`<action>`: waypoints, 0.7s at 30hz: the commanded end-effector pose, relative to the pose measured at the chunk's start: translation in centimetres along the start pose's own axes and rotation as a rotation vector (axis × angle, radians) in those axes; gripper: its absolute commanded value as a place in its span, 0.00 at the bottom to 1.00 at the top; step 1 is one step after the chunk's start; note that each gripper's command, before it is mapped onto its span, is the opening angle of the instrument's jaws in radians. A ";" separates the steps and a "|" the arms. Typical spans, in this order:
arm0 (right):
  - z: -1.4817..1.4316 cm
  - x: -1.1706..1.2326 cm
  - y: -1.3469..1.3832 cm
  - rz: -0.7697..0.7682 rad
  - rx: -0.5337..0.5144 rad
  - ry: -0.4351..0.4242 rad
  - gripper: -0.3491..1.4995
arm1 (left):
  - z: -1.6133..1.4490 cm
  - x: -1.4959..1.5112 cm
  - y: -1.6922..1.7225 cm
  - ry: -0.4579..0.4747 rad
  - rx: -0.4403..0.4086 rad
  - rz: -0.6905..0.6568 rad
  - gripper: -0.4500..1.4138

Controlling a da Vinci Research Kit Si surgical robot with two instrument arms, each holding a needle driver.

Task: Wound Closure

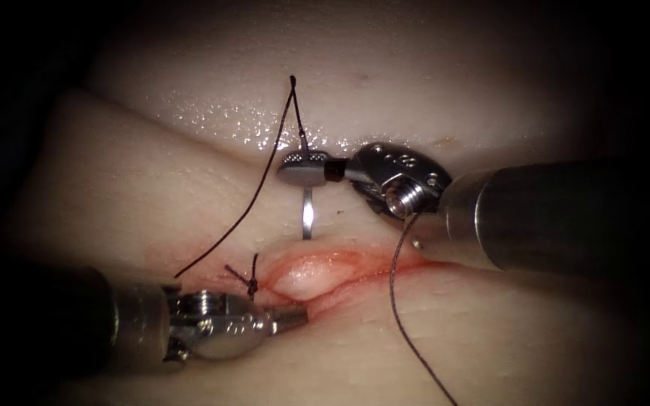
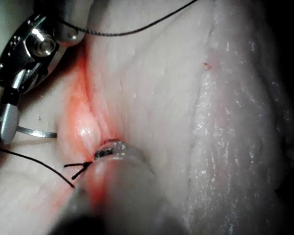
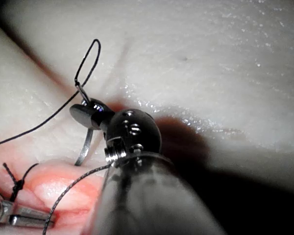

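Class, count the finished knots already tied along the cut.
1. The knot sits at the left end of the cut, short thread tails sticking out, just above the left pincer. The tool could hide others beneath it.

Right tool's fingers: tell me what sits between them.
The right tool's fingers clamp the curved steel needle near its thread end; dark thread loops above. Its shaft runs down to the pale tissue above the cut; the tip is hidden.

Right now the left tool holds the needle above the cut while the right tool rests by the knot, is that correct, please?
Not quite: the tools are swapped. The endoscope view shows the right tool holding the needle near its thread end, above the cut, its tip at the tissue. The left tool rests by the knot.
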 end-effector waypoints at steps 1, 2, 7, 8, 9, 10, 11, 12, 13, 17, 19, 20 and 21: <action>0.08 0.07 0.05 0.006 -0.018 0.017 0.00 | 0.08 0.00 0.05 0.000 -0.002 0.000 0.11; 0.08 0.09 0.06 0.009 -0.021 0.018 0.00 | 0.08 0.00 0.05 0.000 -0.002 0.000 0.11; 0.10 0.11 0.08 0.011 -0.026 0.020 0.00 | 0.08 0.00 0.05 0.000 -0.002 0.000 0.11; 0.11 0.11 0.07 0.011 -0.025 0.023 0.00 | 0.08 0.00 0.05 0.000 -0.002 0.000 0.11; 0.11 0.10 0.07 0.004 -0.022 0.022 0.00 | 0.08 0.00 0.05 0.000 -0.002 -0.001 0.11; 0.12 0.09 0.07 0.009 -0.019 0.018 0.00 | 0.08 0.00 0.05 0.000 -0.002 0.000 0.11; 0.12 0.08 0.06 0.019 -0.008 0.011 0.00 | 0.08 0.00 0.05 0.000 -0.002 0.000 0.11; 0.13 0.06 0.05 0.029 0.000 0.009 0.00 | 0.08 0.00 0.05 0.000 -0.002 0.000 0.11; 0.13 0.04 0.04 0.044 0.007 0.005 0.00 | 0.08 0.00 0.05 0.000 -0.002 0.000 0.11; 0.16 -0.08 -0.02 0.130 0.034 -0.027 0.00 | 0.09 0.01 0.05 -0.001 0.001 -0.001 0.11; 0.17 -0.11 -0.03 0.197 0.039 -0.041 0.00 | 0.10 0.02 0.05 -0.002 0.002 -0.002 0.11; 0.17 -0.11 -0.04 0.244 0.045 -0.048 0.00 | 0.10 0.02 0.05 -0.002 0.002 -0.002 0.11; 0.17 -0.11 -0.04 0.274 0.047 -0.051 0.00 | 0.10 0.02 0.05 -0.002 0.002 -0.002 0.11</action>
